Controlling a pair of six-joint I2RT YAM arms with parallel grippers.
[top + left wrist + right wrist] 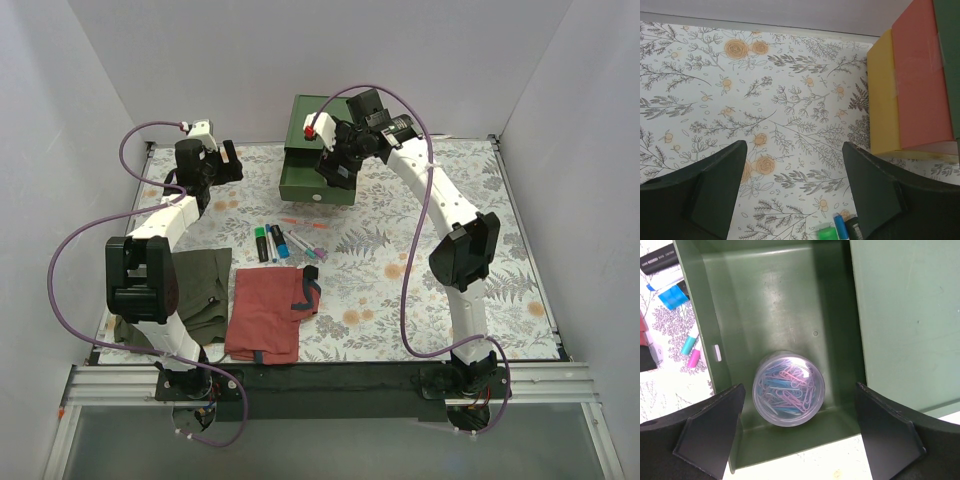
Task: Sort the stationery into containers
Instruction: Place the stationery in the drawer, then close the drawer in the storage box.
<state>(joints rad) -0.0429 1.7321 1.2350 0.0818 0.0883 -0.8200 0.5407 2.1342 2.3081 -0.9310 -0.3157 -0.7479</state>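
A boxy green chest [312, 118] stands at the back, with one green drawer [318, 188] pulled out. My right gripper [338, 168] hovers open over that drawer [775, 300]. A round clear tub of pink and blue paper clips [789, 388] lies in it, between my open fingers and untouched. Short markers [270, 243] and thin pens [308, 250] lie on the floral mat in front of the drawer. My left gripper [228, 160] is open and empty over bare mat. Its view shows the yellow drawer [883, 95], the red-orange drawer [920, 80] and a green marker cap [827, 233].
A red folded cloth [268, 312] and an olive folded cloth [200, 290] lie at the front left. The drawer's white knob [717, 353] faces the markers. White walls close in the mat on three sides.
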